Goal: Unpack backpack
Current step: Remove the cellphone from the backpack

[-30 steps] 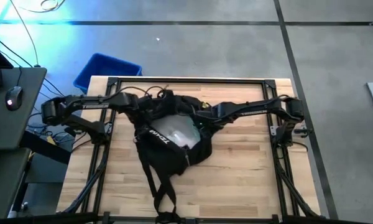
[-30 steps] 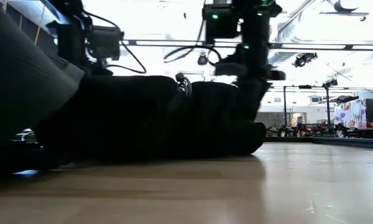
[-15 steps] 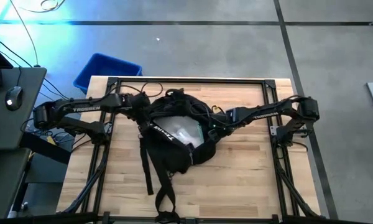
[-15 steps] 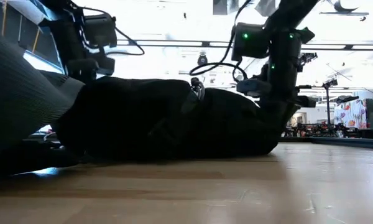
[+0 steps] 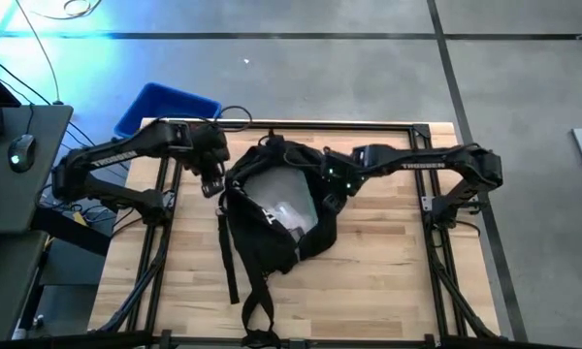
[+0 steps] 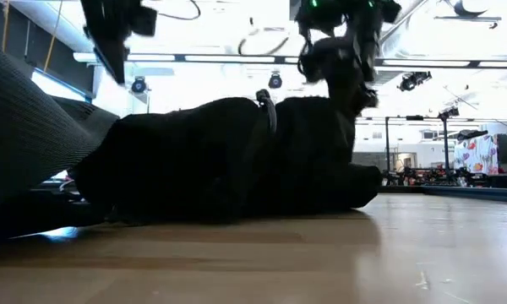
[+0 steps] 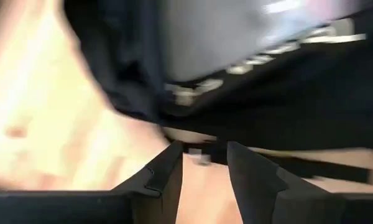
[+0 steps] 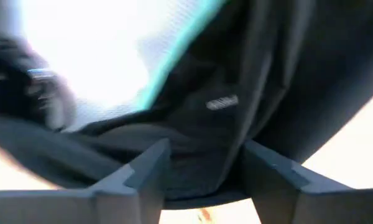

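The black backpack (image 5: 272, 240) lies on the wooden table (image 5: 388, 281) with its mouth spread wide. A pale lining or content (image 5: 276, 199) shows inside it, and its straps (image 5: 242, 291) trail toward the near edge. My left gripper (image 5: 213, 182) hangs open just left of the backpack's mouth; in its wrist view (image 7: 205, 146) a black strap shows between the fingertips, with table beyond. My right gripper (image 5: 335, 189) is open at the mouth's right side, with black fabric (image 8: 224, 102) beyond its fingers (image 8: 205, 146). In the low view both arms stand above the backpack (image 6: 220, 160).
A blue plastic bin (image 5: 165, 107) stands on the floor off the table's far left corner. A dark desk with a mouse (image 5: 19, 150) is to the left. Bare table lies on the near right and along the left side of the backpack.
Both grippers first drew the backpack's upper edge a little toward the far edge, then rose clear of it. My left gripper has pulled back toward the left. The backpack has settled, taller than before, with its mouth spread wider.
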Available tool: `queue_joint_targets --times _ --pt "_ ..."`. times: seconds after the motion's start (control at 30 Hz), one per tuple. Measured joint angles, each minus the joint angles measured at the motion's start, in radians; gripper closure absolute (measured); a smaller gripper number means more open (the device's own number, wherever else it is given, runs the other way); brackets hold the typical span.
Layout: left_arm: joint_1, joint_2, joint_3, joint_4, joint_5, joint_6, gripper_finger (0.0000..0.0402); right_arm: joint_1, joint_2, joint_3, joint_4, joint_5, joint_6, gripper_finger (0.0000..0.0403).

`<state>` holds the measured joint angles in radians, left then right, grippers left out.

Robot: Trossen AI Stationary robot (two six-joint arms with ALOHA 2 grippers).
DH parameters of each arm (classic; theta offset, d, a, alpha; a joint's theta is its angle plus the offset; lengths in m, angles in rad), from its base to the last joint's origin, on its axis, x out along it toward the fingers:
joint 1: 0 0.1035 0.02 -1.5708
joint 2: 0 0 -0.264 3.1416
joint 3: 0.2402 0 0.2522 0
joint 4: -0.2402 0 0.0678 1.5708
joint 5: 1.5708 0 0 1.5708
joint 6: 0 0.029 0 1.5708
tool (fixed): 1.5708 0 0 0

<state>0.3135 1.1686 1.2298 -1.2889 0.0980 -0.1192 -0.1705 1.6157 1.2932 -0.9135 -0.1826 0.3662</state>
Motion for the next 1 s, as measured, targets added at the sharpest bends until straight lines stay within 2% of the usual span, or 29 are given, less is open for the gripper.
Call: queue_joint_targets --times 0.1,0.17,0.27,0.47,0.57,0.77,1.0 --pt "-0.079 -0.021 0.006 0.018 0.183 -0.104 0.0300 0.000 -0.001 0.085 -0.023 -0.060 -0.118 0.0184" --pt "-0.156 -0.027 -0.011 0.056 0.237 -0.187 0.0305 0.002 -0.001 0.132 -0.023 -0.098 -0.174 0.0175" --pt "-0.291 -0.027 -0.049 0.159 0.231 -0.320 0.0313 0.017 -0.002 0.165 0.003 -0.198 -0.236 0.0168" --pt "-0.488 -0.025 -0.190 0.580 0.167 -0.531 0.0326 0.090 0.065 0.165 0.065 -0.362 -0.299 0.0167" --pt "-0.545 -0.018 -0.264 0.726 0.124 -0.592 0.0328 0.132 0.143 0.165 0.117 -0.387 -0.287 0.0167" --pt "-0.649 0.034 -0.412 0.985 0.114 -0.665 0.0328 0.171 0.279 0.165 0.278 -0.419 -0.177 0.0167" --pt "-0.751 0.168 -0.502 1.314 0.027 -0.742 0.0328 0.121 0.307 0.165 0.286 -0.397 -0.070 0.0167"
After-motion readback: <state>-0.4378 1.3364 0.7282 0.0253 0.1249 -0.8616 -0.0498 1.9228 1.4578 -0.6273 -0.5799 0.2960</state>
